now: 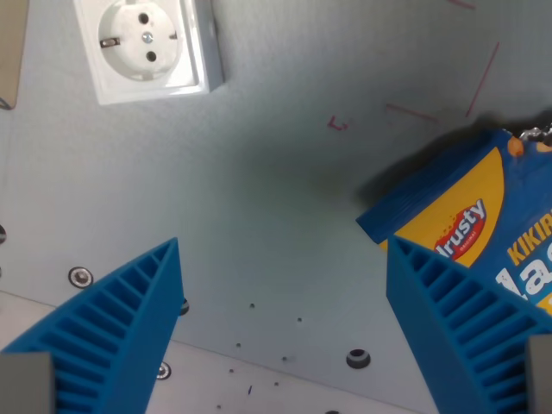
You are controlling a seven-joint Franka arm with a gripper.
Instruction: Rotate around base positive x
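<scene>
In the wrist view my gripper (283,246) is open, with nothing between its two blue ribbed fingers. The left finger (121,323) fills the lower left and the right finger (461,323) the lower right. A blue and yellow snack bag (483,203) lies on the grey table at the wrist view's right, partly behind the right finger and cut off by the frame edge. A white wall socket (148,45) lies on the table at the upper left, well apart from the fingers.
The grey table top (276,172) carries thin red marker lines (414,112) near the upper right. Several screws and small holes (357,357) sit along a seam at the bottom. A beige object (9,52) is at the left edge.
</scene>
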